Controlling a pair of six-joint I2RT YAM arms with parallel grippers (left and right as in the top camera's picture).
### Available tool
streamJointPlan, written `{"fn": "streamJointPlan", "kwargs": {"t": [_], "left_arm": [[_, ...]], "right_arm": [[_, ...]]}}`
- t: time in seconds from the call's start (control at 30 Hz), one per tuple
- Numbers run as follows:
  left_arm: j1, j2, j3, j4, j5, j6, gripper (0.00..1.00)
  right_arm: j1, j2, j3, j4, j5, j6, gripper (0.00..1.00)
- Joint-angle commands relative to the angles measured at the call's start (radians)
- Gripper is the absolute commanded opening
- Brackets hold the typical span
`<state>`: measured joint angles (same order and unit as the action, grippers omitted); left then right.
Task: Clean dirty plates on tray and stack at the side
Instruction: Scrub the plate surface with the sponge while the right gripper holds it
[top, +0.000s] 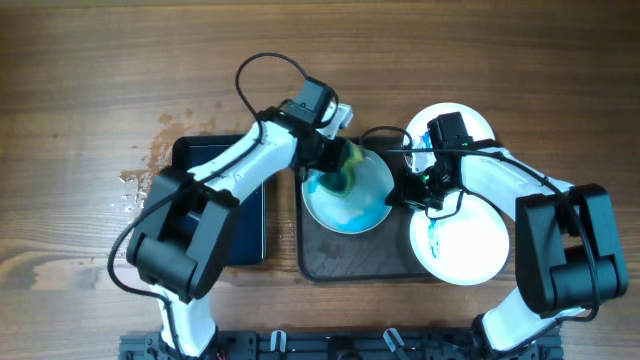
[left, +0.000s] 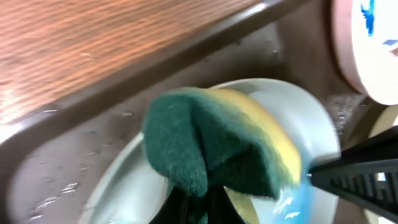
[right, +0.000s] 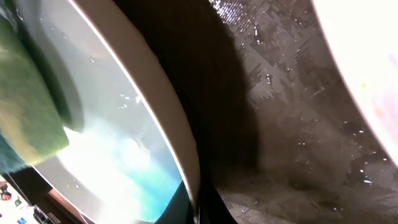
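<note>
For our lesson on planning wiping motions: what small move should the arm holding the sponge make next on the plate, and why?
Probably the left gripper should sweep its green-and-yellow sponge across the blue-teal smear on the small round white plate; the right gripper steadies its rim.

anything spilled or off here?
Yes: wet splash marks on the wooden table, just left of the black tray and outside both trays. The brown tray floor is beaded with water too. Nothing looks broken.
</note>
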<state>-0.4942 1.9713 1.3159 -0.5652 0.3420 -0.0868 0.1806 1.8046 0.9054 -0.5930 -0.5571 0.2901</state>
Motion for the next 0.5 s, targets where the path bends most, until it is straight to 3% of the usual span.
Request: {"fn": "streamJointPlan", "kwargs": {"t": [0.0, 0.2, 0.47], "left_arm": [[0.091, 0.011, 0.029, -0.024, 0.056, 0.146, 0.04], [0.114, 0.011, 0.029, -0.118, 0.134, 0.167, 0.04], [-0.097, 0.011, 0.029, -0.128, 0.253, 0.223, 0.04]], "right_arm": [[0.012, 0.037, -0.027, -0.003, 0.077, -0.029, 0.04], [0.012, 0.037, -0.027, -0.002, 0.077, -0.028, 0.04], [0.012, 0.037, -0.027, -0.003, 0.077, -0.028, 0.04]]}}
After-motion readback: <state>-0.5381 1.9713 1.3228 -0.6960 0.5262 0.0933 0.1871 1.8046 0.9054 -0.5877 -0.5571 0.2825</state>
